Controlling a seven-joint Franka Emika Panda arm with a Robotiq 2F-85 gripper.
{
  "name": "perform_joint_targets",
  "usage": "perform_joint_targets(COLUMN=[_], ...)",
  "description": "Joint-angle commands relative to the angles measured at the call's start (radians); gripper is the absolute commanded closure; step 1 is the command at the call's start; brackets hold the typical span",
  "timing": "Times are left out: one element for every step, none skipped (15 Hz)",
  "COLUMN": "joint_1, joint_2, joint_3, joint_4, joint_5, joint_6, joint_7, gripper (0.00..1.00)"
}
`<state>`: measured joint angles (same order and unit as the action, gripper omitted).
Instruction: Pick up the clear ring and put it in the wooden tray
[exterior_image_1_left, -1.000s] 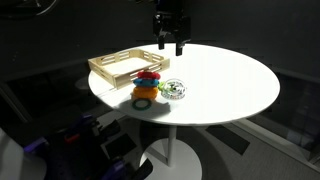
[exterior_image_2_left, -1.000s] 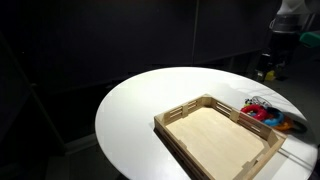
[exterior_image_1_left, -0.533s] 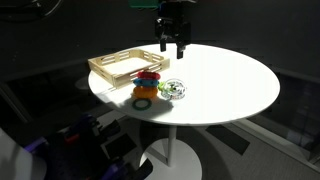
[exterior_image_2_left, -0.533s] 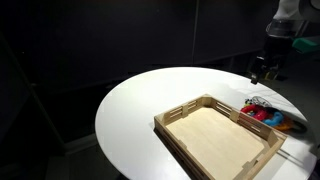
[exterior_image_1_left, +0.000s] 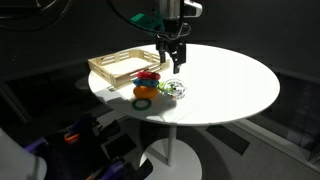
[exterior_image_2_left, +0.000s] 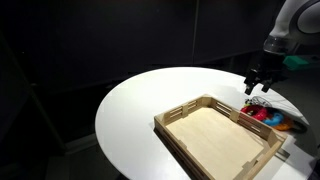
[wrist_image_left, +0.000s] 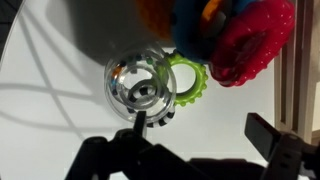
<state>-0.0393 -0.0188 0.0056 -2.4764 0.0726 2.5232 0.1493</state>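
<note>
One arm in shot, fingers (exterior_image_1_left: 172, 64) spread wide with nothing in them. We see them hanging just above the clear ring (exterior_image_1_left: 174, 90), not touching it.

The clear ring lies flat on the round white counter (exterior_image_1_left: 235, 85), outside the wooden tray (exterior_image_1_left: 120, 66) and near its corner.

In the wrist view the clear ring (wrist_image_left: 140, 88) shows above the two dark fingers (wrist_image_left: 100, 160), nearer one than the other. It touches or overlaps a green ring (wrist_image_left: 192, 82) beside it. A red ring (wrist_image_left: 252, 42) lies past the green one, close to the wooden tray's slatted side (wrist_image_left: 303, 70). We see a dark-and-white striped bit at the clear ring's lower edge but can't tell what it is.

In an exterior view a stack of coloured rings (exterior_image_1_left: 148, 80) stands between the clear ring and the tray, with an orange ring (exterior_image_1_left: 143, 98) at its foot.

In an exterior view the wooden tray (exterior_image_2_left: 215, 135) lies flat on the counter (exterior_image_2_left: 130, 110), with the fingers (exterior_image_2_left: 257, 86) beyond its far corner.
</note>
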Motion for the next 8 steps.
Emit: perform_joint_targets(joint_1=[0.005,0.004,0.002,0.0,-0.002,-0.003,-0.004,-0.004], joint_2=[0.009,0.014,0.021,0.027,0.035,0.044,0.052,0.06], joint_3=[-0.013,-0.015,-0.018,-0.022,-0.026,-0.03,-0.033,-0.036], joint_4=[-0.034,-0.042,-0.049,-0.057,-0.064,-0.069,-0.074,-0.078], joint_5=[0.045,0.051,0.041,0.031,0.03,0.033,0.037,0.036], joint_6=[0.035,0.043,0.057,0.076,0.099,0.119,0.141,0.159], joint_7=[0.001,0.001,0.009,0.013,0.012,0.008,0.003,0.004], gripper=[0.0,0.0,0.0,0.0,0.0,0.0,0.0,0.0])
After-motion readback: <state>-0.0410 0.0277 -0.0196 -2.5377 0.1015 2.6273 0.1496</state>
